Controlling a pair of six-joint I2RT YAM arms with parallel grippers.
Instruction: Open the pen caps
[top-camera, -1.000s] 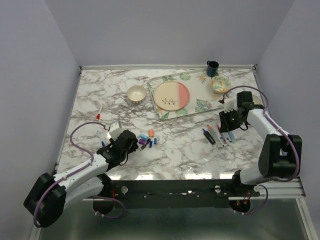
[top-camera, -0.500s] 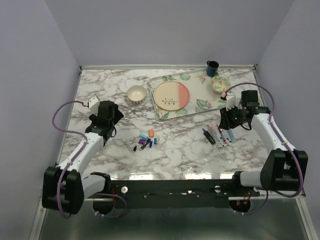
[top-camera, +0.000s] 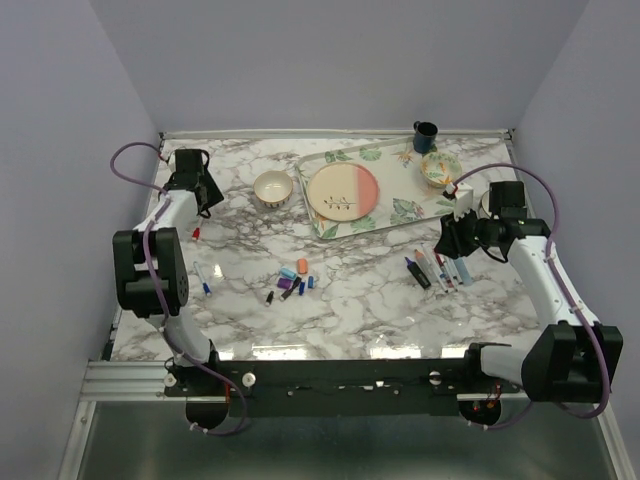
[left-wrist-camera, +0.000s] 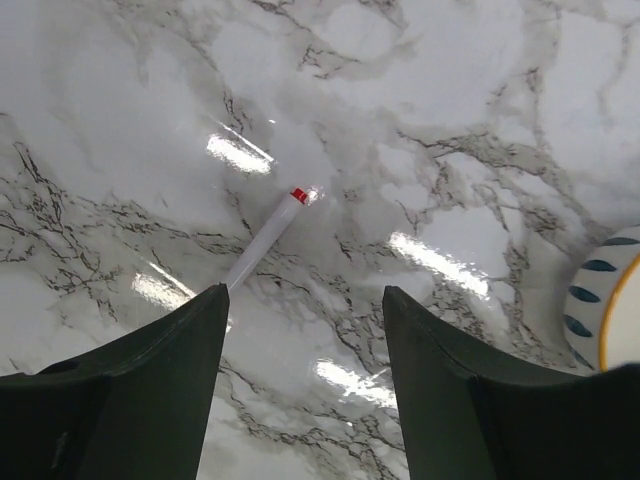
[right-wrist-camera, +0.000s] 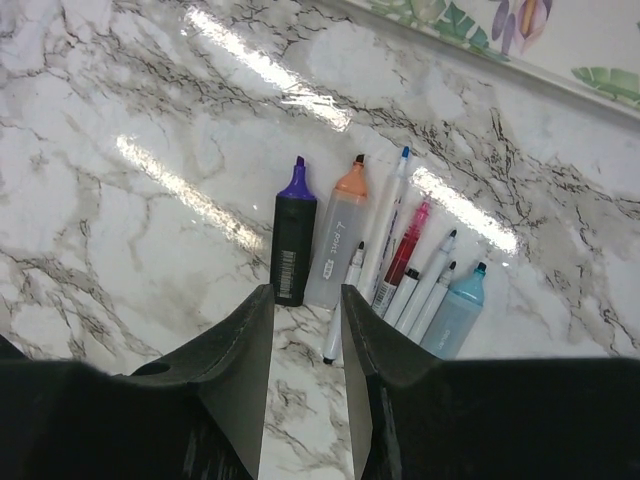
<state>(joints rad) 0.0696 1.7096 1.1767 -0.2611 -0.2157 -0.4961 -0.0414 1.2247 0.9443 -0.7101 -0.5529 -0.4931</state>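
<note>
Far left first: left claw (left-wrist-camera: 302, 292) spread wide, gripping nothing, tips aimed down at a red-ended pen (left-wrist-camera: 268, 228) lying flat and alone on the marble desk (top-camera: 350, 310). Nearer the front edge, a blue-ended pen (top-camera: 203, 277), also loose: two stray pens on this side. Just right of the claw, one cream bowl (top-camera: 272, 187), rim just visible at the right edge of the left wrist view. Centre stage, the pen caps (top-camera: 293, 280) in a tight scatter, off the barrels: light blue, orange, purple, blue and black among them, six or seven, too small for a firm count. Behind, one leafy tray (top-camera: 405, 210) carrying one pink-and-cream plate (top-camera: 343, 192) and one small patterned bowl (top-camera: 440, 168); one dark mug (top-camera: 425, 135) at the back edge. Right side: row of pens (right-wrist-camera: 337, 240), nine side by side, tips bare, tray rim close behind. Right claw (right-wrist-camera: 305, 292) poised over the row's near ends, fingers narrowly parted, empty.
</note>
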